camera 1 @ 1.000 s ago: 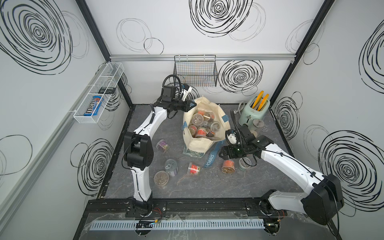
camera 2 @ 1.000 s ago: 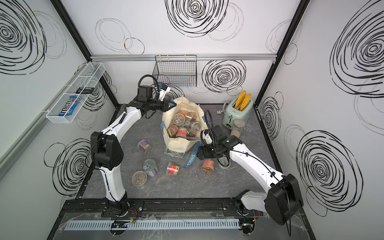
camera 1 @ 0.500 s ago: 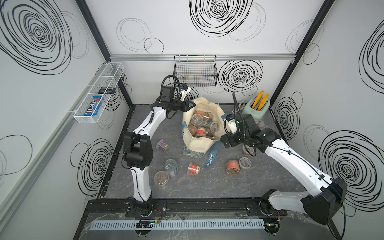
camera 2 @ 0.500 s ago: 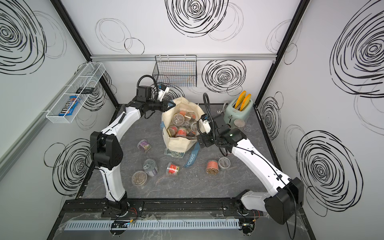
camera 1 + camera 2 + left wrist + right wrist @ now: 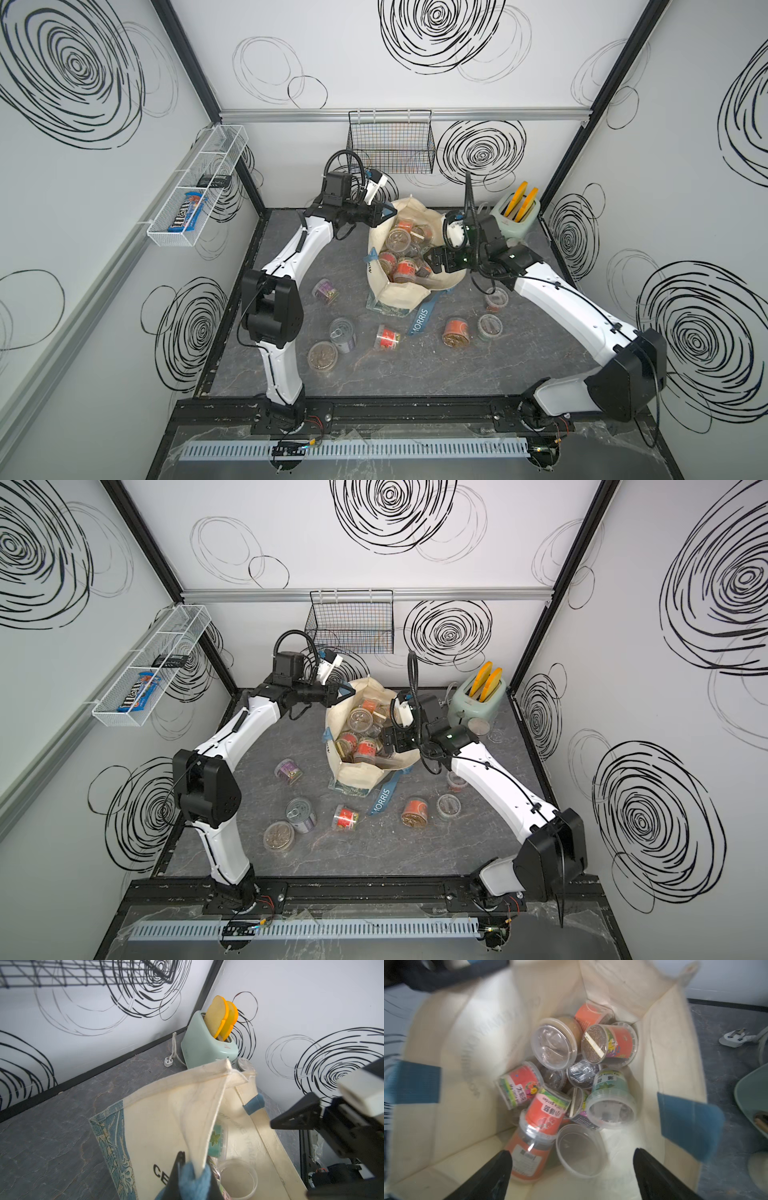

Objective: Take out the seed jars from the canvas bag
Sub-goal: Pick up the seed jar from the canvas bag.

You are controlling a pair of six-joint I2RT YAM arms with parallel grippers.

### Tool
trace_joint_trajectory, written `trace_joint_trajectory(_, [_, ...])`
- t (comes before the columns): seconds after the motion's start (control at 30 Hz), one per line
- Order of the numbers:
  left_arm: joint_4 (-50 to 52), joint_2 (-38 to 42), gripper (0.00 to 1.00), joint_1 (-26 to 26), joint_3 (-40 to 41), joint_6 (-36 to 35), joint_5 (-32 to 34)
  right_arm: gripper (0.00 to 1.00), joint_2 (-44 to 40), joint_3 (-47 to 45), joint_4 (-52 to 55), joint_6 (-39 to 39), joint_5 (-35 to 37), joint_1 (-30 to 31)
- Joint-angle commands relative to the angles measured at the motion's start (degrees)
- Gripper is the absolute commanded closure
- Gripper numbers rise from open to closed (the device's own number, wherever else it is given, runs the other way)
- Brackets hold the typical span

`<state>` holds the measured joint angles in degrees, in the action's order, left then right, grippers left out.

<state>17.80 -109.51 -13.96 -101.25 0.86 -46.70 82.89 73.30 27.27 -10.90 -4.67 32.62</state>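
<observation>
The right tool is swinging back from the bench to the mouth of the canvas bag, jaws spread and empty. So another jar is out and the next pick is starting. The left tool is staying clenched on the bag's blue handle, holding it open. Many seed jars are lying heaped inside, and several are resting on the bench. A clear, empty-looking tub is sitting nearest the jaws, and the bag walls are crowding the approach.
</observation>
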Motion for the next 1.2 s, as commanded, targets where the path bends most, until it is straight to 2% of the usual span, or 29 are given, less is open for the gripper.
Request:
trace_joint_trajectory(0.0, [-5.9,5.37,1.0,-0.99,-0.03,-2.53,-5.29,0.04,2.02,0.62,-1.21,9.54,6.24,2.53])
trace_joint_trajectory(0.13, [-5.85,6.68,1.0,-1.5,1.29,-4.38,-4.37,0.05,3.03,-0.96,-2.19,22.02,10.78,4.39])
trace_joint_trajectory(0.33, [-5.34,7.12,1.0,-1.68,1.25,-4.76,-4.85,0.01,4.64,-1.03,0.83,29.42,20.92,5.93])
trace_joint_trajectory(0.53, [-5.14,7.37,1.0,-2.11,0.88,-4.73,-5.55,0.0,7.89,-0.85,1.93,30.48,26.57,6.58])
trace_joint_trajectory(0.77, [-4.78,7.46,1.0,-2.24,1.23,-5.32,-5.86,0.01,11.56,-0.45,2.83,32.62,28.04,7.63])
trace_joint_trajectory(0.97, [-5.06,7.3,1.0,-2.31,1.14,-5.25,-6.3,0.11,12.61,-2.36,-2.52,36.15,32.05,7.63])
trace_joint_trajectory(1.17, [-5.25,7.21,1.0,-2.3,1.23,-5.15,-6.69,0.11,12.27,-4.23,-7.18,39.3,29.28,7.72])
